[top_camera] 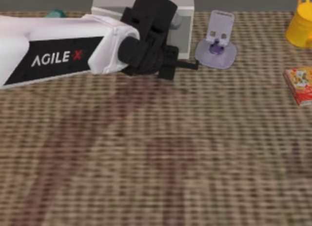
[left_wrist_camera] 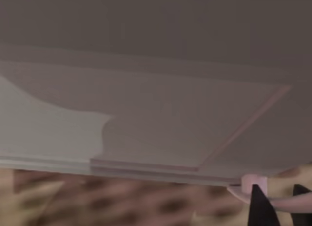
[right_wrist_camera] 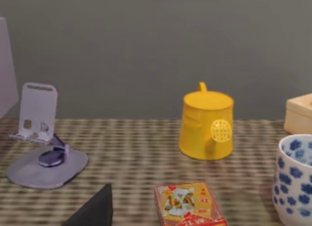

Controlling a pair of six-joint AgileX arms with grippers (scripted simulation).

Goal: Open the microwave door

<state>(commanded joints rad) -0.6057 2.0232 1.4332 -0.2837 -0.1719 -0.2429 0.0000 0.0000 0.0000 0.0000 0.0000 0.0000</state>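
Left arm (top_camera: 63, 52) reaches far back, wrist angled rightward.

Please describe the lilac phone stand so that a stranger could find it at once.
Start at the microwave at the table's far edge; the phone stand sits just to its right. It alone is lilac, an upright back plate on a flat rounded base; the watering can farther right is yellow.

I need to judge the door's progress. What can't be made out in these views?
- Microwave door: top view, mostly hidden by the left arm; how far open is unclear.
- Left gripper: the wrist hides its grip.
- Microwave: cut by the top edge.
- Right gripper: outside the top view.
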